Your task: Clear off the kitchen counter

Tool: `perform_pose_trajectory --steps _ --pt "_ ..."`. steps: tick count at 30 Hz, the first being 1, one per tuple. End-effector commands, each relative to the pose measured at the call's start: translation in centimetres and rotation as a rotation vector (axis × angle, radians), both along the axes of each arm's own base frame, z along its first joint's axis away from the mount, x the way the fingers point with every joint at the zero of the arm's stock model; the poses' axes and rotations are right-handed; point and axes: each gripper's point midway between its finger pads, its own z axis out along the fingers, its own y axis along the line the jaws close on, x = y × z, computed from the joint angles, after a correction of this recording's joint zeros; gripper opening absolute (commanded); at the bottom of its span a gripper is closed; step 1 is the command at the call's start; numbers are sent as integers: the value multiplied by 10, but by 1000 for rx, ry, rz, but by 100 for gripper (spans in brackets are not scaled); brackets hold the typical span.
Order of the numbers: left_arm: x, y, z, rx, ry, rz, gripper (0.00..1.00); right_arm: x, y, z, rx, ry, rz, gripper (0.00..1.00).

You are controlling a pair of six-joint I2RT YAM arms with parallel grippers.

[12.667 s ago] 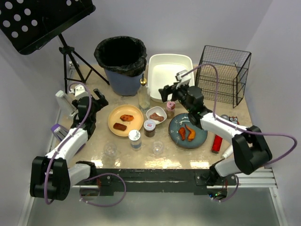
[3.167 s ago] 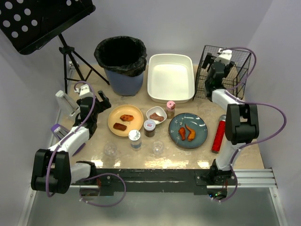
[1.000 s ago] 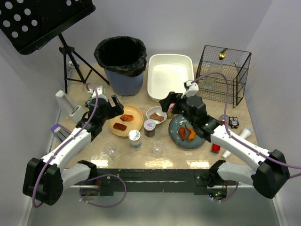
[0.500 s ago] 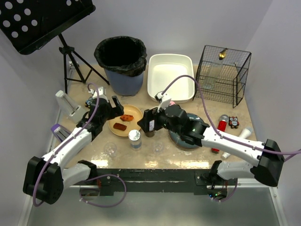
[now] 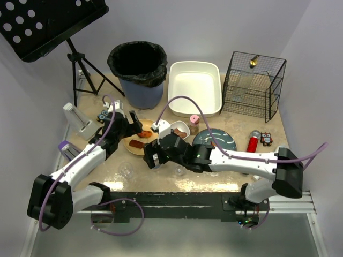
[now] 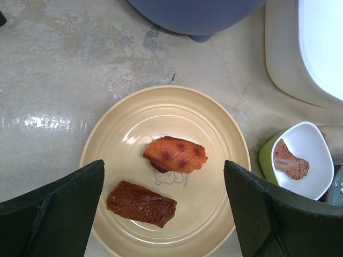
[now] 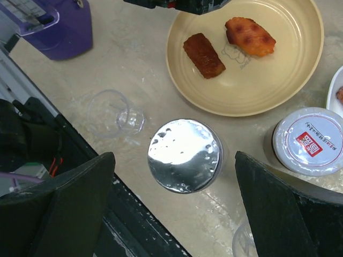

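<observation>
tan plate (image 6: 214, 160), 2 food pcs, open pincer (image 6: 163, 209)

Left arm (image 5: 86, 159) and right arm (image 5: 241, 159) low, inward; both jaws wide apart, empty

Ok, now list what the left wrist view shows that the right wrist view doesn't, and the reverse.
Only the left wrist: the base of the blue trash bin and a corner of the white tub. Only the right wrist: the silver-lidded jar, a white-lidded jar with a red label, a clear plastic cup and a purple container. Both: the tan plate on the kitchen counter, holding an orange grilled piece and a brown piece of food.
</observation>
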Motion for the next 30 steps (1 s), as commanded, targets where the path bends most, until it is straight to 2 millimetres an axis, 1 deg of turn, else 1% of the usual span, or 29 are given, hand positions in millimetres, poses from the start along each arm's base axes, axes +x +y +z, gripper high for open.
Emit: perform_pose_trajectory --steps 1,3,8,13,14,16,22,23,25,29,30 --pt "4 -5 5 6 -36 -35 97 8 2 12 -38 -62 -76 99" --pt "3 -5 4 4 -32 -37 97 8 3 6 -69 -67 -85 99" --pt "1 -5 0 4 -24 -41 97 5 10 1 -92 -79 -87 99" --pt "0 -5 0 4 -26 -45 97 9 13 -5 -111 -92 -111 97" --pt "0 -6 0 5 -27 -47 97 10 12 -9 -122 -93 -119 96" --pt "-1 -5 1 5 -29 -46 97 12 15 -11 -119 -94 -126 94" --pt "-2 -5 0 8 -28 -49 97 13 24 -19 -114 -89 -127 81" --pt "-2 -5 0 7 -29 -48 97 13 24 -22 -120 -90 -131 77" --pt "-3 -5 0 8 -29 -51 97 15 23 -23 -123 -93 -144 74" --pt "-3 -5 0 8 -29 -51 97 15 24 -28 -128 -94 -148 70" --pt "2 -7 7 -3 -62 -52 97 15 23 -29 -131 -94 -149 70"
